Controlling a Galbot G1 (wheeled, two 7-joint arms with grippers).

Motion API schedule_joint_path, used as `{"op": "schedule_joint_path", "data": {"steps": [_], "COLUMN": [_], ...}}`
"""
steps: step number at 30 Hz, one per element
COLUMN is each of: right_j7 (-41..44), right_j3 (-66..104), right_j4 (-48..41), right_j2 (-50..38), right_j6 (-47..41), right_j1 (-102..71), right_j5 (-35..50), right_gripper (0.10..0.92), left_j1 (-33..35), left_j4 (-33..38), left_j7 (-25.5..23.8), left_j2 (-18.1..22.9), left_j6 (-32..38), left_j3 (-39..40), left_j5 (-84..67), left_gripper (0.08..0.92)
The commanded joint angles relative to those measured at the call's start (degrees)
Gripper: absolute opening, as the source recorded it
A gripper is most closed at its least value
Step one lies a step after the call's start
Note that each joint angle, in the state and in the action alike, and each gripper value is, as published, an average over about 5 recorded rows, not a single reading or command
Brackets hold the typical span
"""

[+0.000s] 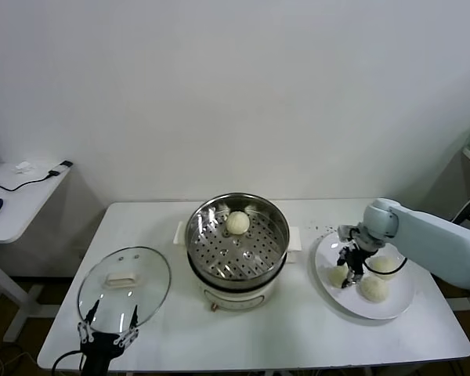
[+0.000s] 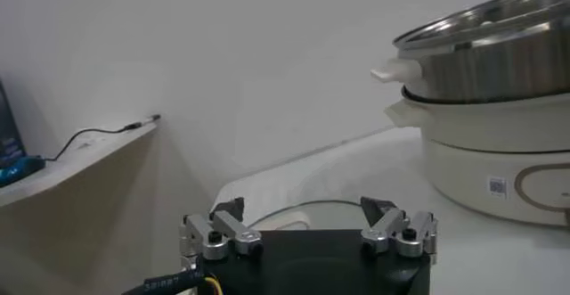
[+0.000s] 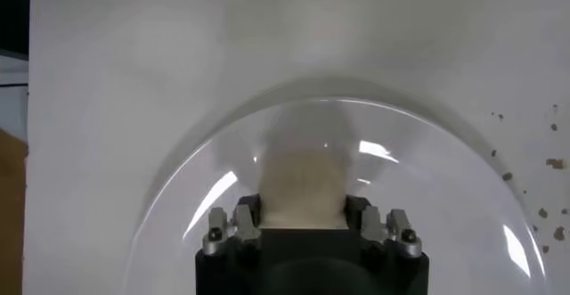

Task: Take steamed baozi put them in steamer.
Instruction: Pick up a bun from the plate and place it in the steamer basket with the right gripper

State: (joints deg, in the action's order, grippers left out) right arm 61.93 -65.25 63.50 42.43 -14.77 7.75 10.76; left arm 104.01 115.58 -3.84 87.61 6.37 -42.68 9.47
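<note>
Cream-white dough fills the space between the fingers of the right claw [image 1: 348,272], which is down over the white plate [image 1: 395,304] and closing on the sides of one steamed baozi [image 3: 302,185]; in the right wrist view the bun sits squarely between the two finger pads, its lower part resting on the plate's glossy surface. In the head view that bun [image 1: 338,275] is at the plate's left side, partly covered by the claw. Two more baozi lie on the same plate just beside it, one [image 1: 384,265] toward the back and one [image 1: 373,288] toward the front. The plate is on the right end of the white table [image 1: 298,329].

At the table's middle is the steamer [image 1: 236,239], a shiny steel basket with a perforated floor on a white cooker base. A fourth baozi [image 1: 237,222] lies inside it, near the back wall.

A round glass lid [image 1: 124,286] with a white handle lies flat on the left part of the table. The left claw [image 1: 108,333] hangs at the table's front left edge, just at the lid's near rim, its fingers spread wide apart and holding nothing.
</note>
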Motion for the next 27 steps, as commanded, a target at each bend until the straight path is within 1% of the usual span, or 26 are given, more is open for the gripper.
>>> {"op": "schedule_joint_path", "data": {"steps": [1, 5, 10, 14, 19, 27], "right_j7": [0.21, 0.26, 0.95, 1.32, 1.03, -2.53], "right_j3": [-1.36, -6.49, -18.22, -27.39, -31.36, -29.18], "right_j4": [0.25, 0.72, -0.88, -4.01, -5.17, -3.06], "right_j2": [-0.42, -0.8, 2.37, 8.57, 16.98, 31.06], "right_j6": [0.03, -0.02, 0.16, 0.9, -0.45, -5.02], "right_j1": [2.67, 10.19, 26.69, 38.67, 45.45, 44.03], "right_j5": [2.01, 6.98, 18.08, 27.57, 37.81, 46.11], "right_gripper": [0.574, 0.564, 0.56, 0.56, 0.56, 0.56], "left_j1": [0.09, 0.12, -0.01, -0.01, 0.07, 0.11], "left_j4": [0.04, 0.0, 0.14, 0.42, 0.59, 1.25], "left_j7": [0.02, 0.03, 0.01, -0.01, -0.04, -0.24], "left_j2": [-0.01, -0.04, -0.01, 0.01, -0.27, -0.9], "left_j6": [0.06, 0.11, 0.04, 0.07, -0.44, -0.46], "left_j3": [0.02, 0.08, 0.37, 0.7, 1.36, 2.28], "left_j5": [-0.08, -0.13, -0.11, -0.16, -0.37, -0.06], "left_gripper": [0.823, 0.823, 0.823, 0.823, 0.823, 0.823]}}
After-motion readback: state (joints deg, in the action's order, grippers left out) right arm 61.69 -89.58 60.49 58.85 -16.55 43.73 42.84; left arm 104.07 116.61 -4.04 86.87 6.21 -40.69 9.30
